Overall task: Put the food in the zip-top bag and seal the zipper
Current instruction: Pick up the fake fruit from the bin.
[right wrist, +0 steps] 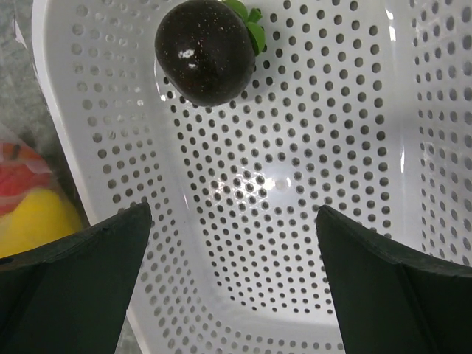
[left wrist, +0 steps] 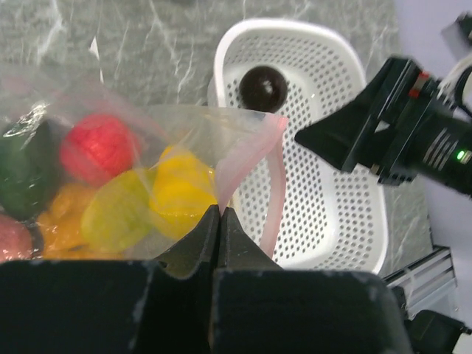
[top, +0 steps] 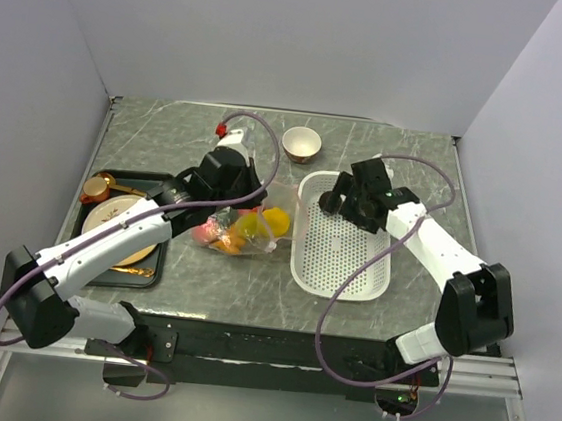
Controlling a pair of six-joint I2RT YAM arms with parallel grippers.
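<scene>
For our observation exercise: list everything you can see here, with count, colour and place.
table: one, grey marbled, beneath all
bag: one, clear, left of the basket
strip: one, pink, along bag's mouth
toy food: several, mixed colours, inside the bag
dark fruit: one, brown, in the basket
basket: one, white, table's right half
bowl: one, tan, far side
tray: one, black, left side
plate: one, cream, on the tray
cup: one, coppery, tray's far corner
left gripper: one, black, shut on the bag's mouth
right gripper: one, black, open over the basket
</scene>
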